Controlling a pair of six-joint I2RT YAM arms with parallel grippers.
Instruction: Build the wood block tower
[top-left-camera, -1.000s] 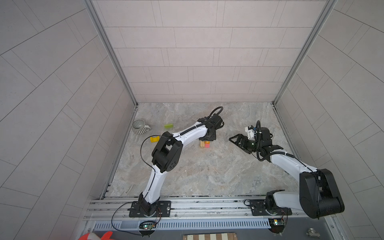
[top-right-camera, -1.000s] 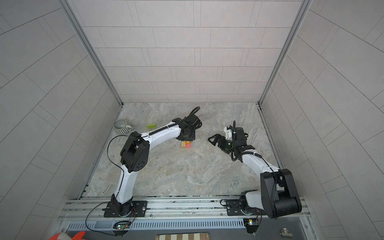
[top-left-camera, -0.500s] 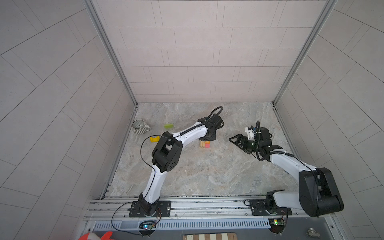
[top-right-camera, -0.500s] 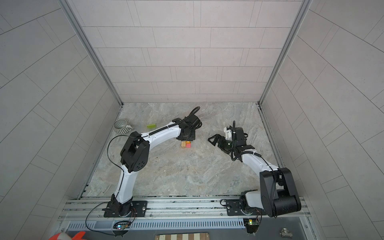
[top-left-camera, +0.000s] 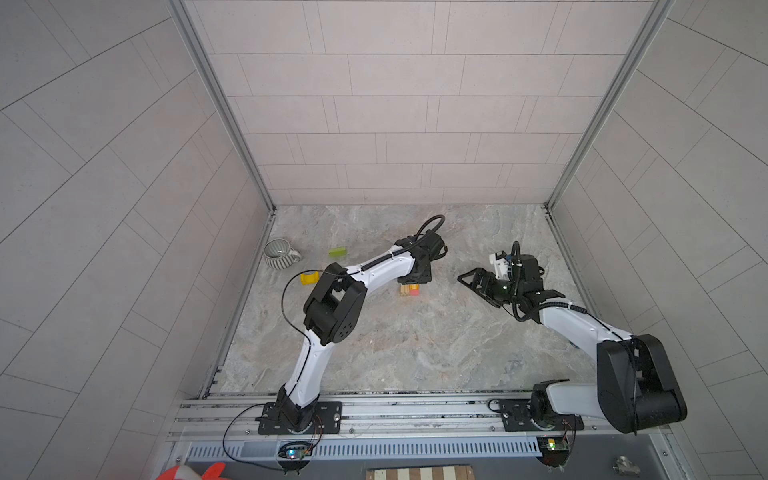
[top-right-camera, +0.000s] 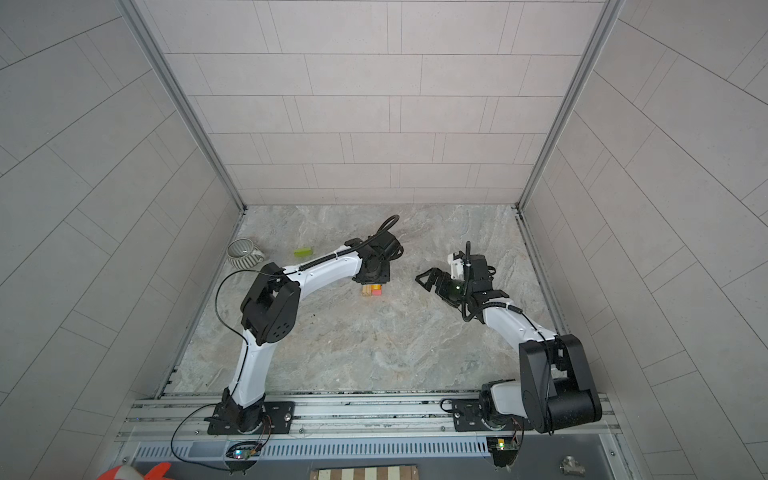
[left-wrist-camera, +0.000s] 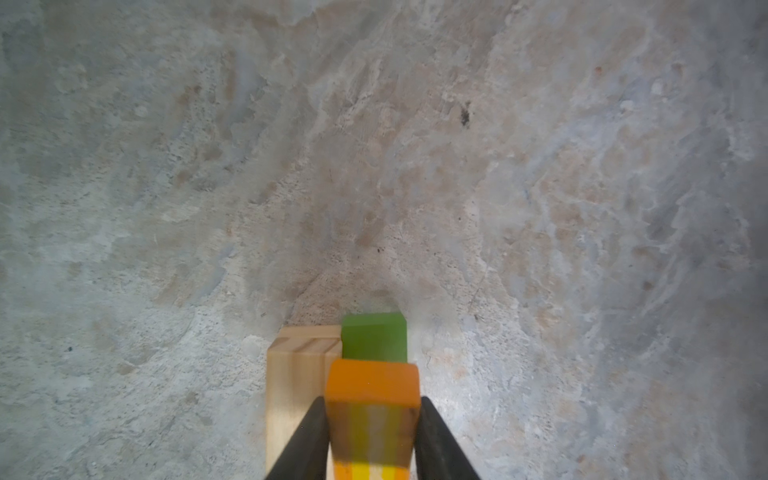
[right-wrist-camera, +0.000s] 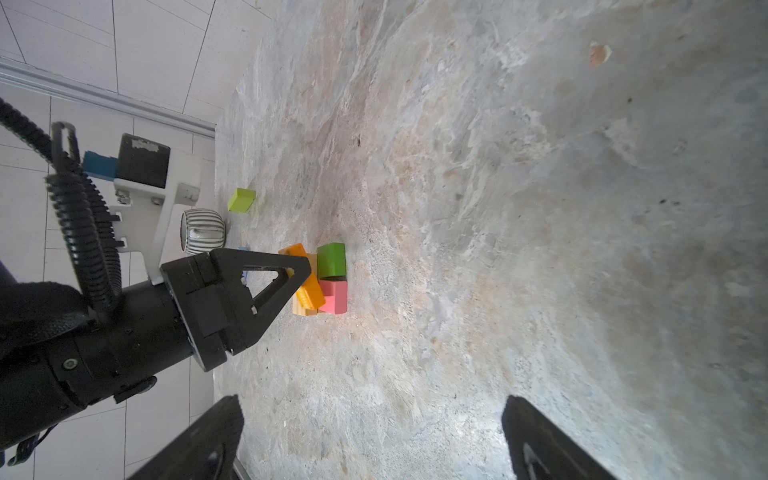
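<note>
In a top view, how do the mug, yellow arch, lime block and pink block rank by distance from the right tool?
From the right tool:
1. pink block, centre
2. lime block, back left
3. yellow arch, left
4. mug, far left

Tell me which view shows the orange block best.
The left wrist view: the orange block sits close up and unobstructed between the fingers of the left gripper. The right wrist view shows the block smaller, tilted, partly behind a finger. In both top views the gripper covers nearly all of it.
</note>
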